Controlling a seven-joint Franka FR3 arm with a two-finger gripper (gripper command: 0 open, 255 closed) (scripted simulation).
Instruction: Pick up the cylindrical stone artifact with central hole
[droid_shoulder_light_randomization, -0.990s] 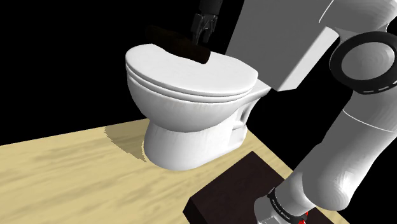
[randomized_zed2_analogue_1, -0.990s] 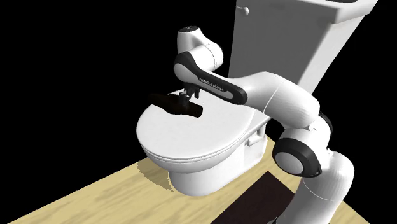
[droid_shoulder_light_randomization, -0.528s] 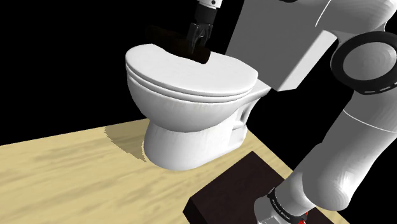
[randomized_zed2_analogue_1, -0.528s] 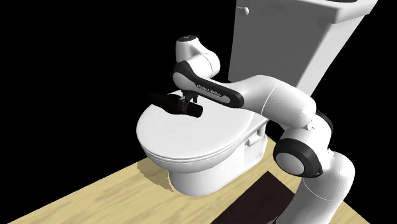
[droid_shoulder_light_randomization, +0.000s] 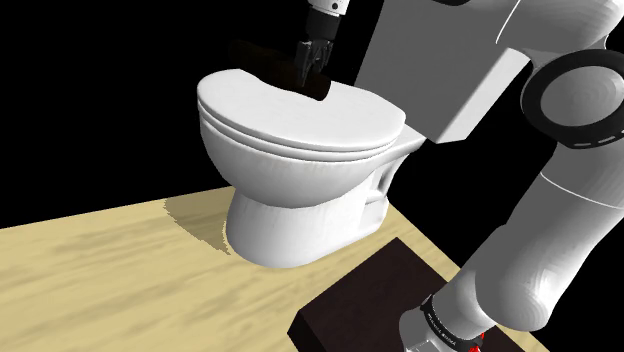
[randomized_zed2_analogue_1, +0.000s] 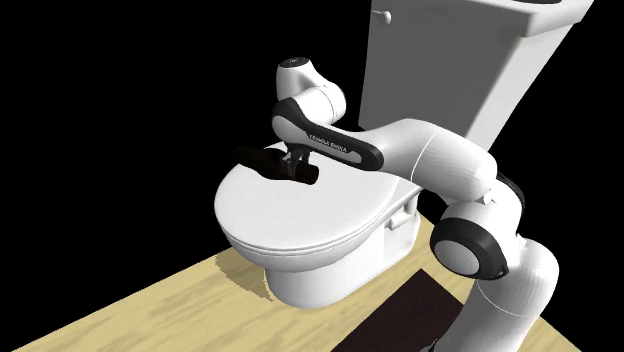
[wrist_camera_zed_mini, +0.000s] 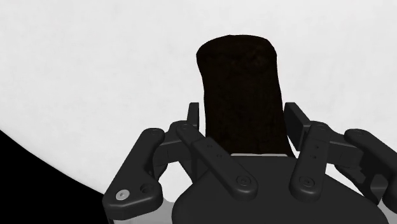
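Note:
A dark, almost black stone cylinder (droid_shoulder_light_randomization: 268, 60) lies on its side on the closed white toilet lid (droid_shoulder_light_randomization: 300, 120), near the lid's back edge. My black gripper (droid_shoulder_light_randomization: 312, 74) comes down from above onto the cylinder's end nearest the tank. In the wrist view the cylinder (wrist_camera_zed_mini: 240, 83) runs away from the hand, and a finger stands on each of its sides with a gap still showing, so the gripper (wrist_camera_zed_mini: 243, 124) is still open around it. In the second exterior view the gripper (randomized_zed2_analogue_1: 298, 170) sits over the cylinder (randomized_zed2_analogue_1: 262, 159), which rests on the lid (randomized_zed2_analogue_1: 300, 215). The central hole is hidden.
The white toilet tank (droid_shoulder_light_randomization: 440, 60) rises close behind the gripper, and my white arm (randomized_zed2_analogue_1: 400, 150) crosses in front of it. The toilet bowl (droid_shoulder_light_randomization: 290, 215) stands on a pale wooden floor (droid_shoulder_light_randomization: 110, 270). A dark box (droid_shoulder_light_randomization: 365, 300) carries the arm's base. A black area surrounds everything.
The hand has lowered slightly onto the cylinder and the fingers are now at its sides, still open. The cylinder still lies on the lid.

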